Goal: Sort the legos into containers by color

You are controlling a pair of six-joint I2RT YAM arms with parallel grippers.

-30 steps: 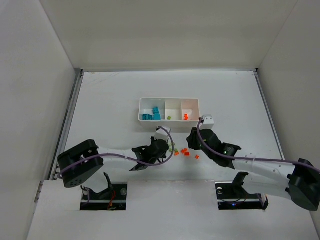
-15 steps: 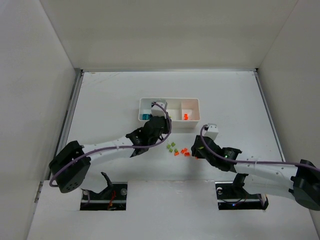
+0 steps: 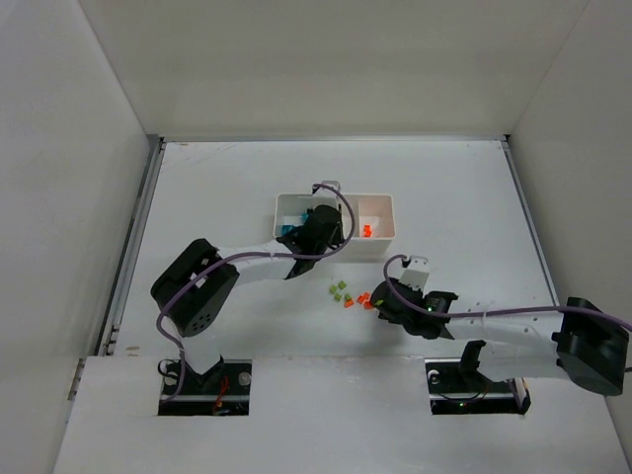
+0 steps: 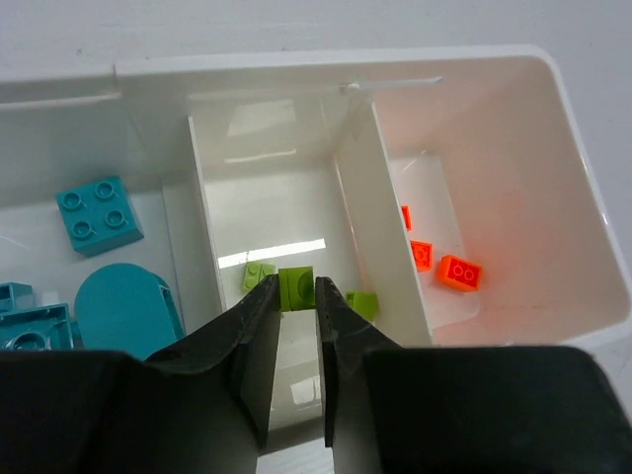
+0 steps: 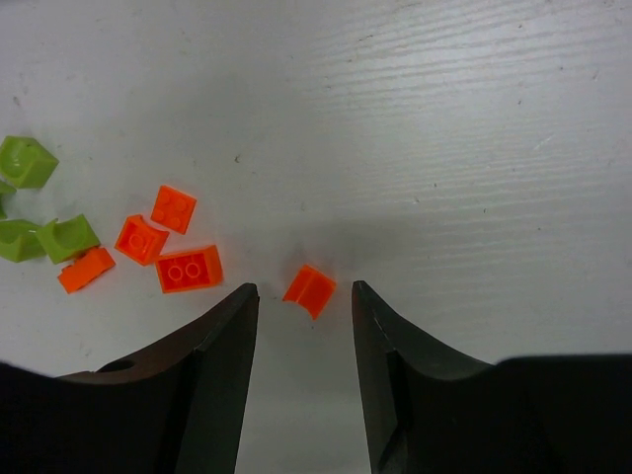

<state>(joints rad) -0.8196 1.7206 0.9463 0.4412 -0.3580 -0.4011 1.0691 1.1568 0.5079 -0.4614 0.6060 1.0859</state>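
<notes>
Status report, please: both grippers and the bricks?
Left gripper shut on green brick, over middle section of tray. Right gripper open around orange brick on table. Nothing blocking.

Lab test cell: white walls [image 3: 69, 148] enclose the table [image 3: 227, 188].

White tray [image 4: 553, 118], teal legos [image 4: 99, 214] left, green middle, orange right, loose orange bricks [image 5: 188, 269] nearby
</notes>
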